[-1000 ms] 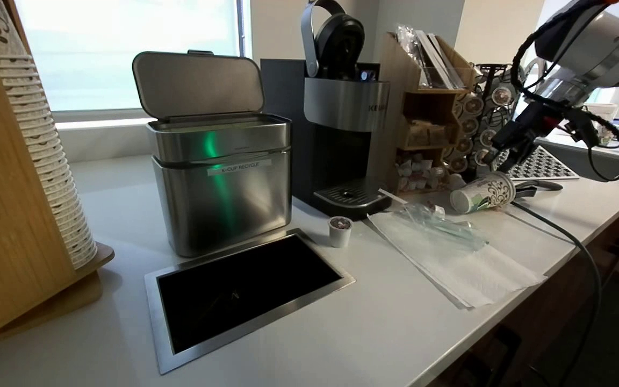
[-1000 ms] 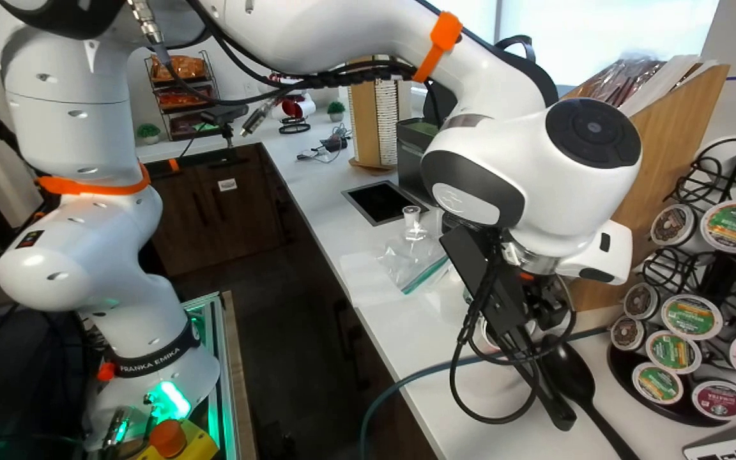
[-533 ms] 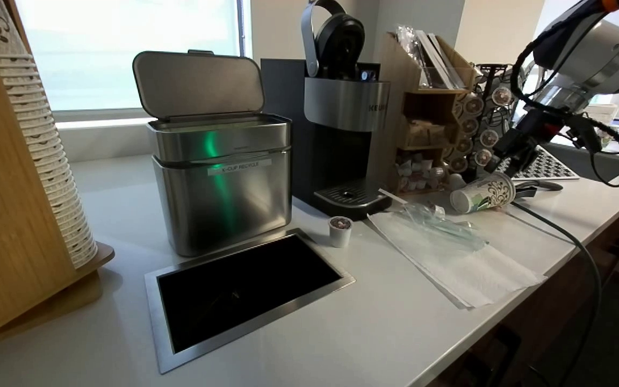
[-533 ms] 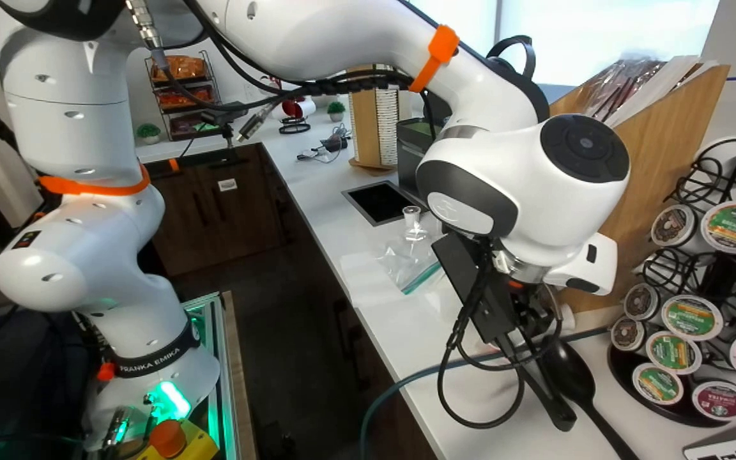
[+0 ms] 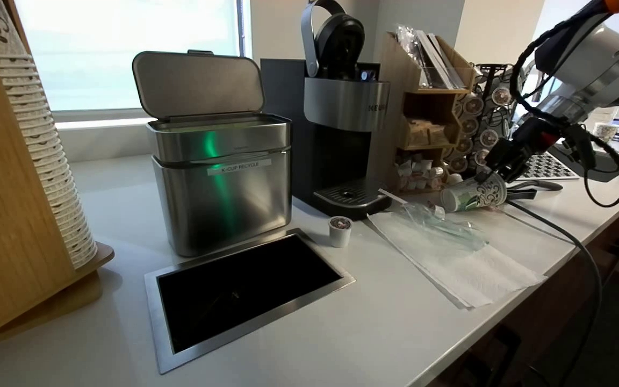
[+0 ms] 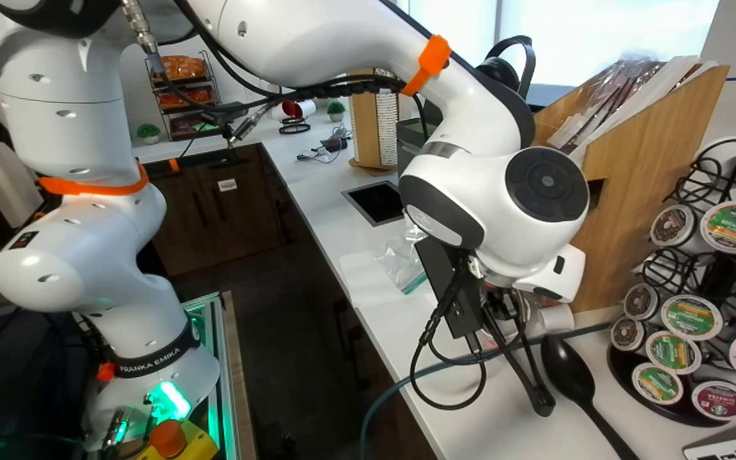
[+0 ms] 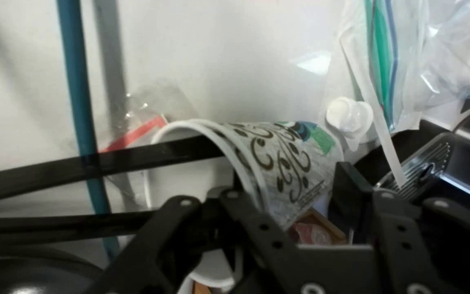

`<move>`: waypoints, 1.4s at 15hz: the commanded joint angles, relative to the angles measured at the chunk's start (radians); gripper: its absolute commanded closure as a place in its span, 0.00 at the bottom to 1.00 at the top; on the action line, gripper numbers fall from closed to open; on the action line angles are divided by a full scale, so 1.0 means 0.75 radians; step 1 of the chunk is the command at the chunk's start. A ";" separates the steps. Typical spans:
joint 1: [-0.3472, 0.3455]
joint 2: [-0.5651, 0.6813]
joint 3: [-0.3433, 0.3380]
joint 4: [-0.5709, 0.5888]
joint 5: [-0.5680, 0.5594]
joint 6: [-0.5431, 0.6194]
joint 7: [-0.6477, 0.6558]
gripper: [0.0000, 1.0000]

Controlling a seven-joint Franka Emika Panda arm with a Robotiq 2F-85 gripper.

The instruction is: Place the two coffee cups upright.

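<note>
The coffee cups lie on their side on the counter, a pale paper shape with brown scrolls (image 7: 288,155). Two rims sit one within the other in the wrist view, so they look nested. They also lie near the coffee machine in an exterior view (image 5: 476,192), mouth towards the black tongs (image 5: 522,193). My gripper (image 7: 294,179) is open over them, one finger by the mouth and one finger (image 7: 351,183) near the base. The gripper shows low over the cups in an exterior view (image 5: 495,174). The arm mostly hides the cups in an exterior view.
One black tong bar (image 7: 157,155) runs to the cups' mouth. A blue hose (image 7: 80,102), a black spoon (image 6: 566,364), a clear plastic bag (image 5: 438,226) and a small white cup-like thing (image 6: 556,317) lie near. A pod rack (image 6: 694,319) and wooden organizer (image 6: 649,191) stand beside.
My arm has moved down, bringing the gripper lower over the cups. The cups have shifted slightly left in an exterior view. The tongs have shifted a little too.
</note>
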 commanded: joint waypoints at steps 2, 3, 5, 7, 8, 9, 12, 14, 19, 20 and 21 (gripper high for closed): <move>-0.014 -0.032 0.025 -0.042 0.176 0.029 -0.157 0.81; -0.007 -0.039 0.018 -0.035 0.167 0.028 -0.157 0.89; 0.009 -0.060 0.006 -0.036 0.109 0.045 -0.126 0.99; 0.027 -0.116 -0.003 -0.049 0.019 0.056 -0.109 1.00; 0.036 -0.140 -0.004 -0.056 -0.031 0.076 -0.110 0.98; 0.048 -0.170 -0.005 -0.064 -0.109 0.106 -0.101 0.99; 0.082 -0.270 0.007 -0.101 -0.362 0.191 -0.046 0.98; 0.109 -0.330 0.020 -0.132 -0.538 0.244 0.005 0.98; 0.195 -0.462 0.082 -0.269 -0.997 0.373 0.172 0.98; 0.210 -0.470 0.097 -0.297 -1.094 0.393 0.210 0.98; 0.218 -0.475 0.107 -0.319 -1.179 0.398 0.255 0.98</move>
